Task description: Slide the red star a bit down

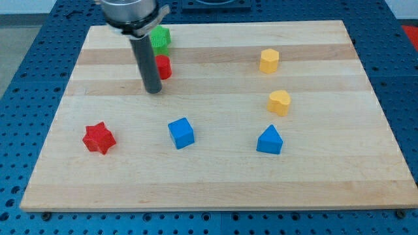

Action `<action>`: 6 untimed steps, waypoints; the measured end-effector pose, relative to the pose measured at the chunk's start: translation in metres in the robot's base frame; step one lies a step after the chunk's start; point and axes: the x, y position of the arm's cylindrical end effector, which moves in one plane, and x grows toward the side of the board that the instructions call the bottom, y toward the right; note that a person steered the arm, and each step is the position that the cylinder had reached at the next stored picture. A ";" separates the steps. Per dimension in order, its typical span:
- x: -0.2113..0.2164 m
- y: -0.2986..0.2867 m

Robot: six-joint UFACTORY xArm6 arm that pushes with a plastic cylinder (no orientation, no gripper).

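Note:
The red star [98,138] lies at the view's lower left of the wooden board [215,189]. My tip [153,91] is at the end of the dark rod, well above and to the right of the red star, not touching it. The tip stands just left of and below a red block [163,67], whose shape is partly hidden by the rod.
A green block [160,39] sits near the top, behind the rod. A blue cube [181,133] is in the lower middle and a blue triangle [270,140] to its right. A yellow hexagon block [269,61] and a yellow heart-like block [279,102] are at the right.

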 end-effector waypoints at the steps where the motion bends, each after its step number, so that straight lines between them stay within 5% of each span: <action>1: -0.040 -0.001; 3: -0.037 -0.026; 6: 0.078 -0.104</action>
